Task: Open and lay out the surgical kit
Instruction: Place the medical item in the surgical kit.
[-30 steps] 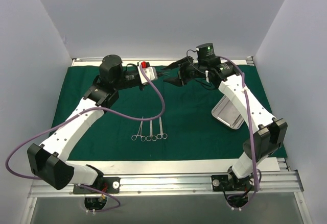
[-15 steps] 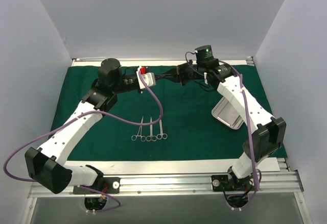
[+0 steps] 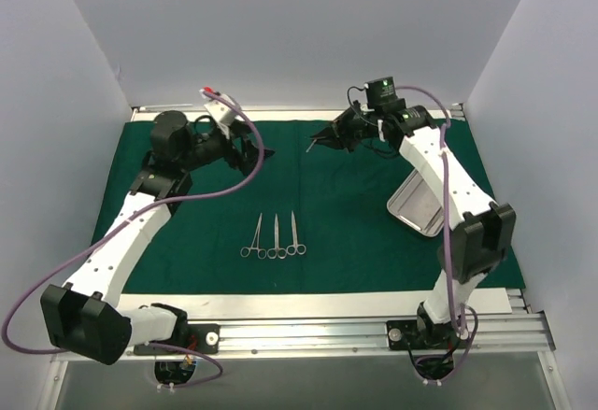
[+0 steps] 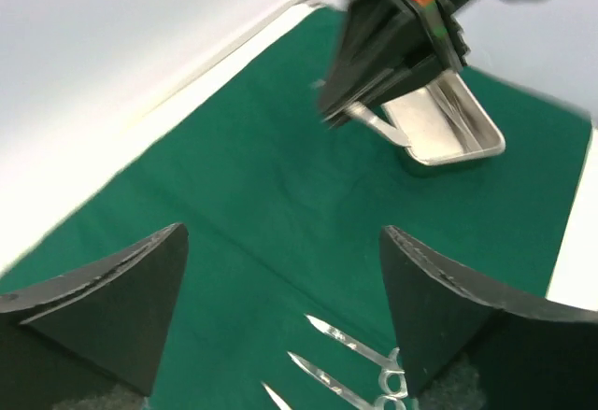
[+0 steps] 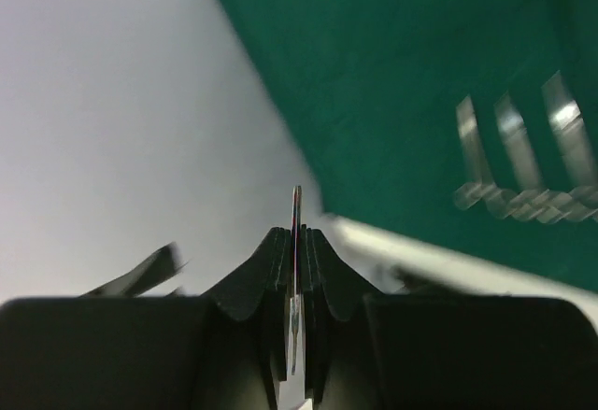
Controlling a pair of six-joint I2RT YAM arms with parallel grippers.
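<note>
The dark green cloth [image 3: 355,214] lies spread flat over the table. Three silver ring-handled instruments [image 3: 274,238] lie side by side on its middle, and their tips show low in the left wrist view [image 4: 350,345]. The steel tray [image 3: 418,206] rests on the cloth at the right. My right gripper [image 3: 322,137] hovers over the back of the cloth, shut on a thin silver instrument [image 5: 296,206] that stands edge-on between its fingers [image 5: 271,261]. My left gripper [image 3: 257,145] hangs to its left, open and holding nothing [image 4: 282,234]. It faces the right gripper [image 4: 383,64].
White walls close the cell at the back and on both sides. A white strip [image 3: 308,304] borders the cloth at the near edge, with the aluminium rail [image 3: 299,335] and both arm bases in front of it. Purple cables loop off each arm.
The grippers met at the back middle. My right gripper has shut on the thin instrument, and my left gripper has opened and drawn back to the left.
</note>
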